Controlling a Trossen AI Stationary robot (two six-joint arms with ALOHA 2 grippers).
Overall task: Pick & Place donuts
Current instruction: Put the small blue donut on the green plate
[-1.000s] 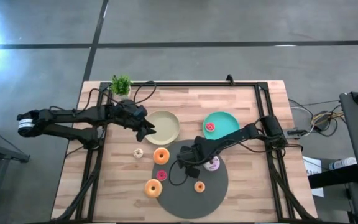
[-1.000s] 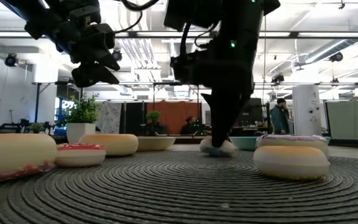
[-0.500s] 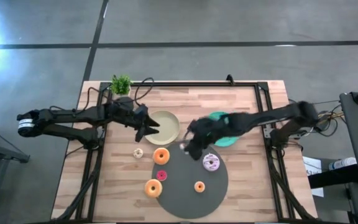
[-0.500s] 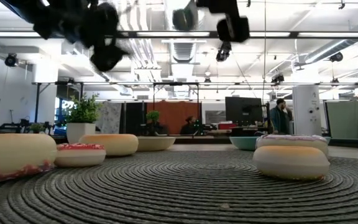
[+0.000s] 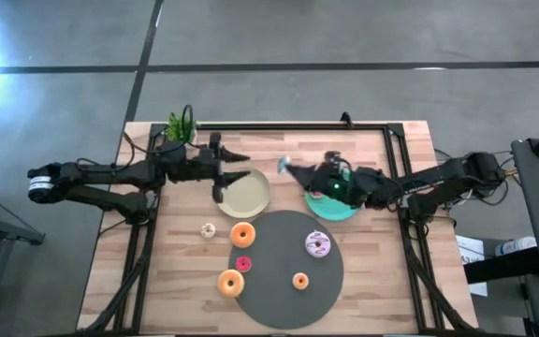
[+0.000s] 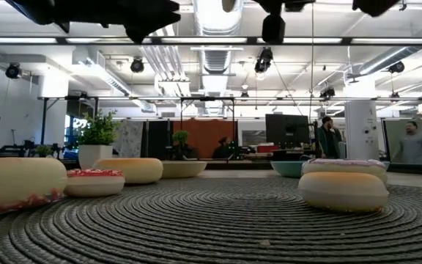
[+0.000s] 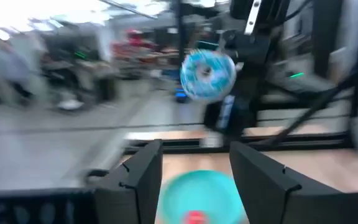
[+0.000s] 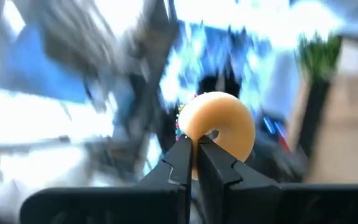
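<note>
Now the right end effector [image 5: 286,167] is raised off the surface [image 5: 363,150], its fingers pinched almost shut on the rim of a blue-iced donut [image 7: 207,74], just beside the teal plate [image 5: 337,206]. Opposite it, over the cream plate [image 5: 251,194], the left end effector [image 5: 235,165] is spread open and empty. Six more donuts [image 5: 242,234] lie well below both, on and beside the grey mat [image 5: 284,300].

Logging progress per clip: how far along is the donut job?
Done: one red donut lies on the teal plate. In hand: right gripper clamps a donut aloft. Remaining: six donuts on or beside the grey mat. Left gripper waits open by the cream plate.
</note>
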